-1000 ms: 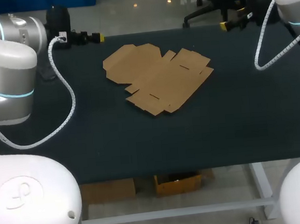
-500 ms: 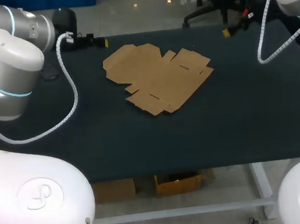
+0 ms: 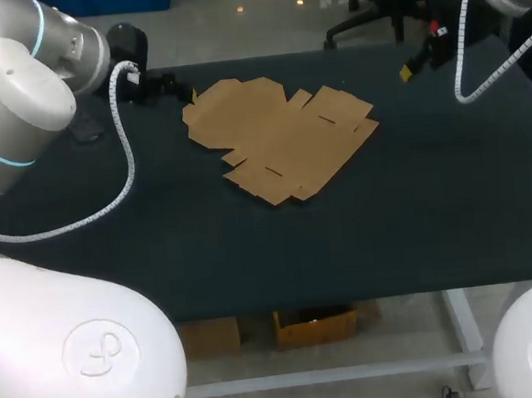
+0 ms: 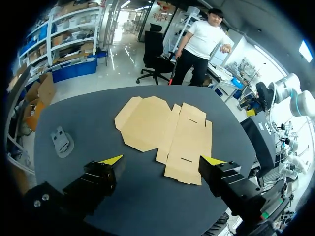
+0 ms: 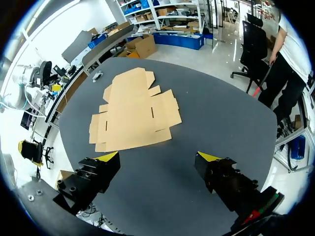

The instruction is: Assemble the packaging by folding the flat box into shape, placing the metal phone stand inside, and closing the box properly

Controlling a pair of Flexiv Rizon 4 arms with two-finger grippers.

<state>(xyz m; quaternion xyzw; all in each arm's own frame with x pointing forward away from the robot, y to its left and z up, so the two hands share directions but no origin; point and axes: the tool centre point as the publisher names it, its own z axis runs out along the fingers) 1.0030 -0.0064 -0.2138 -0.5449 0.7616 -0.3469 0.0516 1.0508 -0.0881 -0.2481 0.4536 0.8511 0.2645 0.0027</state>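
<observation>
A flat, unfolded brown cardboard box [image 3: 280, 138] lies on the dark table, a little back of the middle. It is also ahead of the fingers in both wrist views, box [image 4: 165, 130] and box [image 5: 133, 110]. A small grey metal phone stand [image 4: 61, 141] rests on the table at the far left, also seen as phone stand [image 5: 97, 75]. My left gripper [image 3: 184, 90] hovers at the box's back-left corner, open and empty, left gripper [image 4: 162, 160]. My right gripper [image 3: 417, 63] hangs over the back right of the table, open and empty, right gripper [image 5: 157, 156].
The dark table [image 3: 343, 239] has bare surface in front of and to the right of the box. The left arm's white cable [image 3: 122, 187] loops over the table's left part.
My left gripper has moved forward and right, up to the box's back-left corner. My right gripper has come a little forward over the table's back edge. The box has not moved.
</observation>
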